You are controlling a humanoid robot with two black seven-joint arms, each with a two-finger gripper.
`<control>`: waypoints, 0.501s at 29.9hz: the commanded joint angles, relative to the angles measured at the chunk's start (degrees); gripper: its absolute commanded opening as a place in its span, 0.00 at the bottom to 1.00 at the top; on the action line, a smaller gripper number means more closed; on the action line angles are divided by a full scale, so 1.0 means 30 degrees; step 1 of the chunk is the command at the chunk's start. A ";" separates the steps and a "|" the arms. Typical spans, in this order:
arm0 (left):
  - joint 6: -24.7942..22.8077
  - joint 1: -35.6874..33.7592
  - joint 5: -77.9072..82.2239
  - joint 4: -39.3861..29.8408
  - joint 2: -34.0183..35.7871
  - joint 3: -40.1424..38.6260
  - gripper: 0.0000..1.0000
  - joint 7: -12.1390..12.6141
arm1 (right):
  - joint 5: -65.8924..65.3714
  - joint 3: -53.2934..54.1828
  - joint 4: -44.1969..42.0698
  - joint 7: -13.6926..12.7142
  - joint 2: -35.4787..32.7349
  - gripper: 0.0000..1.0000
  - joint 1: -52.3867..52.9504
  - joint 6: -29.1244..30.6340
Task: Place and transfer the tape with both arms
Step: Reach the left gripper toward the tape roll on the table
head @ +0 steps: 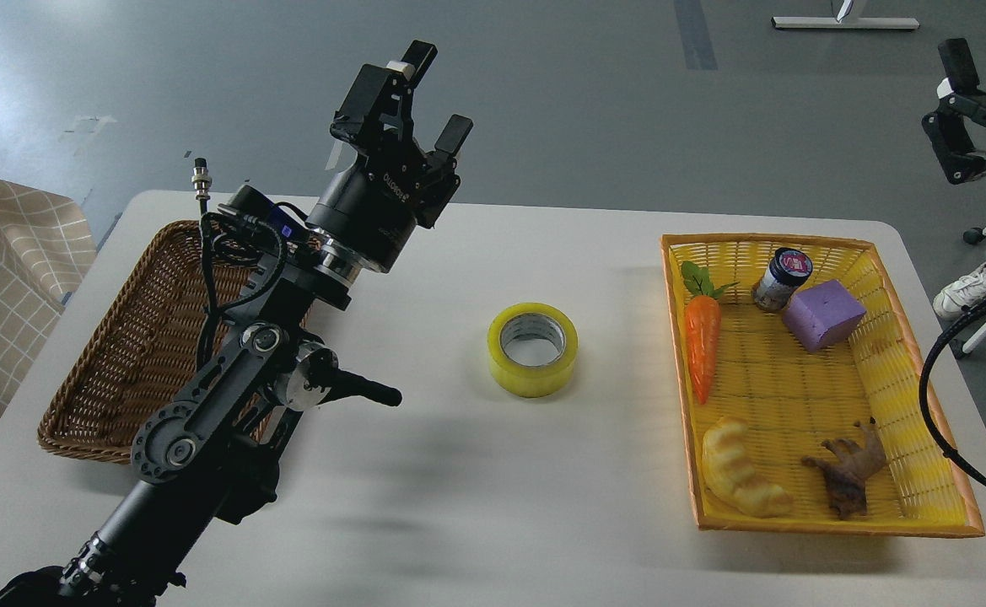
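The left gripper (435, 93) stands raised above the far left part of the table, its two black fingers spread wide apart with nothing between them. The right gripper (961, 118) shows only partly at the right edge, beyond the table, and whether its fingers are parted or closed cannot be told.

The tape (533, 349) lies flat on the table near its middle, well apart from both grippers: below and to the right of the left one, far to the left of the right one. It is a wide ring of glossy translucent yellow with a grey inner core, its hole facing up.

The white table (476, 506) has a smooth matte top with rounded corners. On its left side sits a brown wicker basket (113, 371), woven and shallow, partly hidden by the left arm. On the right sits a yellow basket (923, 497) of plastic weave with an orange rim. In it lie an orange carrot toy (702, 346) with green leaves, a small jar (781, 280) with a dark lid, a purple block (823, 315), a pale ridged croissant toy (741, 470) and a brown animal figure (851, 470)
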 commanded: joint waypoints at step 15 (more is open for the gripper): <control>0.0994 -0.1111 1.4189 -0.0120 0.4760 0.3761 0.98 0.5651 | -0.0005 -0.0008 -0.1552 -0.0019 -0.0002 1.00 -0.0038 -0.0002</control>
